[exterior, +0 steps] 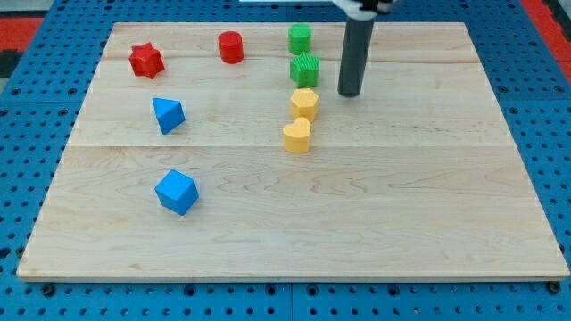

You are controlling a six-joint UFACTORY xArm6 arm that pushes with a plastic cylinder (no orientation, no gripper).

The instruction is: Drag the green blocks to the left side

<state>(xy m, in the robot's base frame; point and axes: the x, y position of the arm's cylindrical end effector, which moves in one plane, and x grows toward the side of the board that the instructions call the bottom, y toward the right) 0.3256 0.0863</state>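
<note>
Two green blocks sit near the view's top centre: a green cylinder [300,38] and, just below it, a ribbed green block [305,69]. My tip [349,93] rests on the board a short way to the right of the ribbed green block, apart from it. The dark rod rises from the tip toward the view's top edge.
A yellow hexagonal block [304,103] and a yellow heart block [297,136] lie just below the green ones. A red star [145,61] and red cylinder [231,46] sit at the top left. Two blue blocks [168,114] [176,192] lie at the left. The wooden board [401,223] has blue pegboard around it.
</note>
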